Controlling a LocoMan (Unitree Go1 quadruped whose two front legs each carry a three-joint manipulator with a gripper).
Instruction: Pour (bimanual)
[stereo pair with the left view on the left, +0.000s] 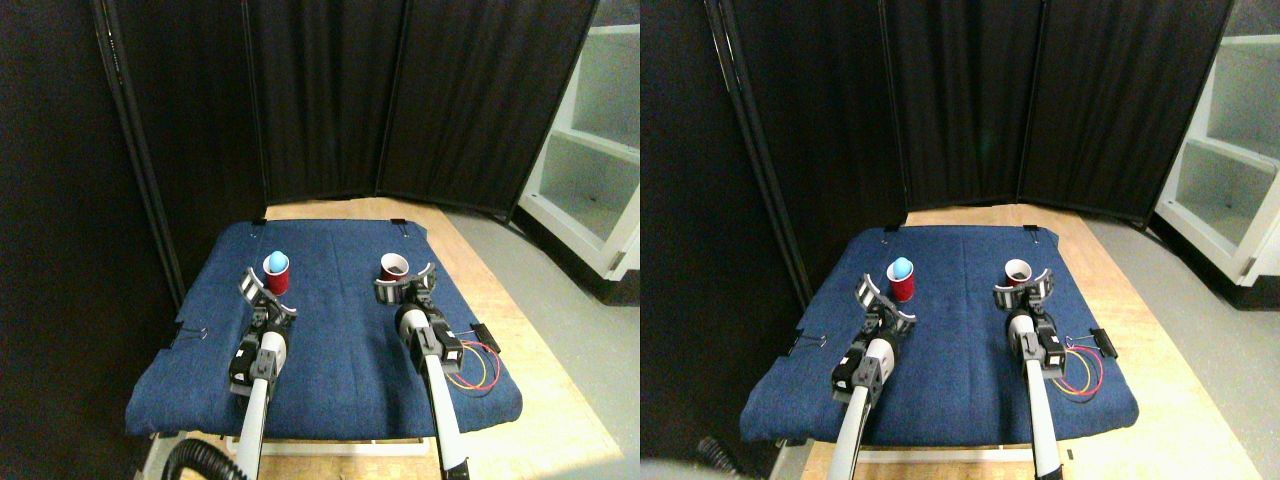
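The cup with the blue ball (276, 272) stood at ten o'clock on the counter (330, 340), the empty cup (394, 266) at one o'clock. Left gripper (264, 293) and right gripper (405, 285) gaped, released, beside them; an off-centre closure might topple either cup.

Two small red cups stand upright on a blue cloth (330, 350) that covers the desk, a little below the middle of the frame. The left cup (276, 276) holds a pale blue ball (275, 262) that sits in its mouth and rises above the rim. The right cup (394, 267) stands well apart from it, at nearly the same height in the frame; its mouth is open, the inside looks dark, and a pale rim rings the opening.
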